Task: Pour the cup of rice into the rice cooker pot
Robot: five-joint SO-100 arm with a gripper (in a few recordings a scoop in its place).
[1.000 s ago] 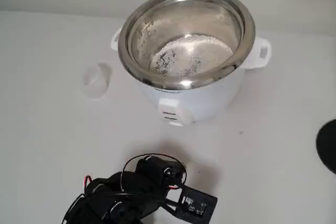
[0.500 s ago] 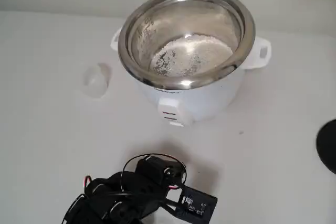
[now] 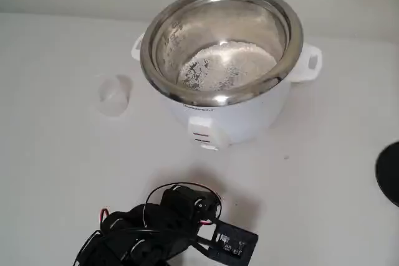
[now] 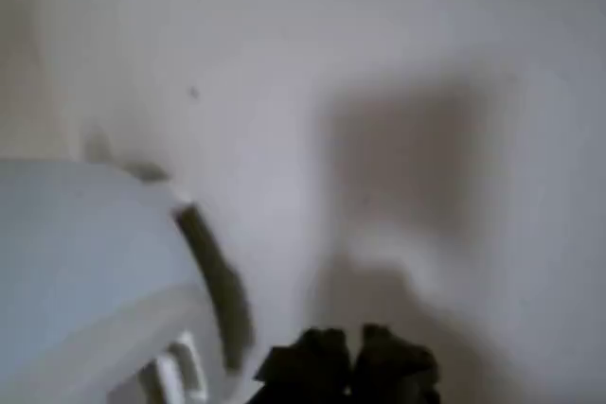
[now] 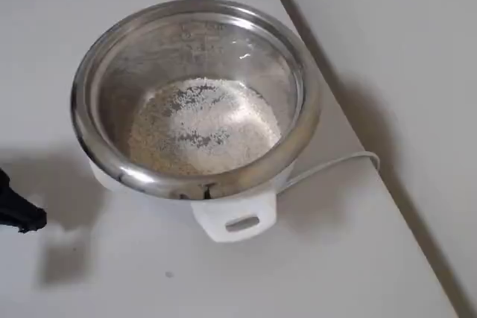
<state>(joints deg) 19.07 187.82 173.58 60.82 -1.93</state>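
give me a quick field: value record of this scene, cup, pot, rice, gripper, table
cup: small translucent cup on the table, left of the cooker in the fixed view, apart from it; contents cannot be told
pot: shiny steel rice cooker pot seated in the white cooker body
rice: white grains spread over the pot bottom
gripper: dark fingertips at the wrist view's lower edge, blurred, nothing seen between them
arm: black arm low near the table's front edge, away from the cup
table: white table
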